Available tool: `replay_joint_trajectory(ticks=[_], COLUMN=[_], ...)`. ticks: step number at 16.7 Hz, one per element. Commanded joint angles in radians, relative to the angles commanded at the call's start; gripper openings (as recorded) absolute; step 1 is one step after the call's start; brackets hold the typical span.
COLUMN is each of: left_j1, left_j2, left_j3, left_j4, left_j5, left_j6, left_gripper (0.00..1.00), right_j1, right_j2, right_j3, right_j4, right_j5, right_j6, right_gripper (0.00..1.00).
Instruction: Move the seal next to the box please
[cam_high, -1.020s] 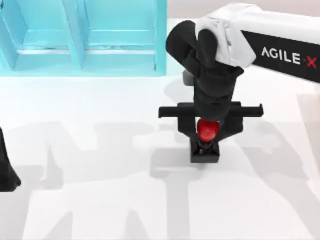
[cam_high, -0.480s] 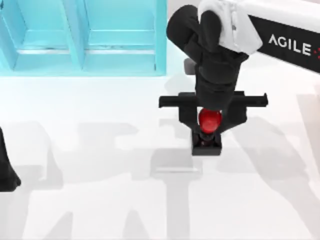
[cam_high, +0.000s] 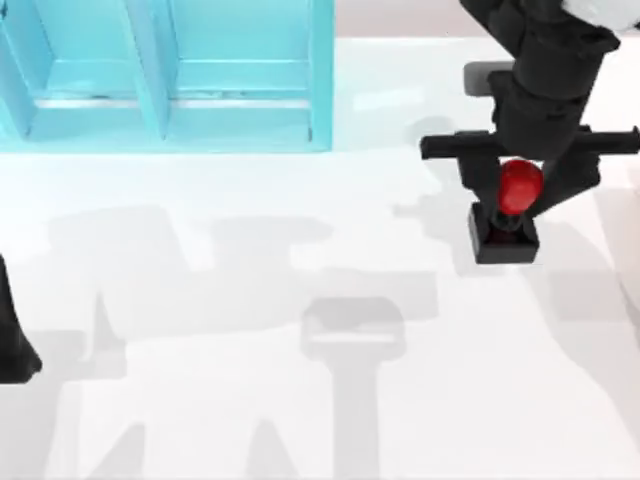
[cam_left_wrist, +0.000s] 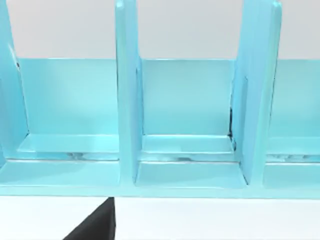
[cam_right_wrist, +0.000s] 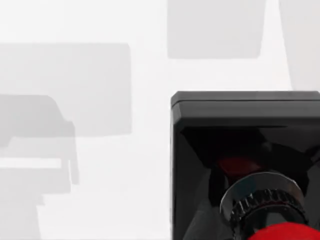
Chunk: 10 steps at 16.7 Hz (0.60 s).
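My right gripper (cam_high: 520, 190) is closed on the seal (cam_high: 508, 215), its two fingers pinching the glossy red knob from either side so the black square base hangs free below. I hold it by the knob because that is the one part that stands proud and gives the fingers something to close around, and it keeps the flat base level and facing down, ready to be set on the table (cam_high: 250, 400). In the right wrist view the seal (cam_right_wrist: 245, 165) appears from above with its base square and its ridged metal collar under the knob, pale table surface beyond it. The way the seal has moved along with the gripper makes me judge that it is carried above the surface, not resting on it. The seal sits toward the right of the table, at mid-depth, well apart from the light-blue compartments at the far left. From the left wrist view these show as open cells with upright dividers. I am carrying the seal to the right, away from the cells. My left arm is parked at the near left edge; whether its fingers are spread or closed I cannot tell.
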Motion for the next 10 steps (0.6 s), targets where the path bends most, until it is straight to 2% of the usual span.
replay_joint_trajectory(ticks=[6, 10], left_j1=[0.0, 0.0], left_j2=[0.0, 0.0], left_j3=[0.0, 0.0], left_j4=[0.0, 0.0], left_j5=[0.0, 0.0], left_j6=[0.0, 0.0], left_gripper=[1.0, 1.0], right_j1=[-0.252, -0.334], right_j2=[-0.085, -0.114], right_j3=[0.047, 0.062], right_j4=[-0.125, -0.165], right_j5=[0.0, 0.0], right_j6=[-0.242, -0.32], right_gripper=[0.0, 0.0])
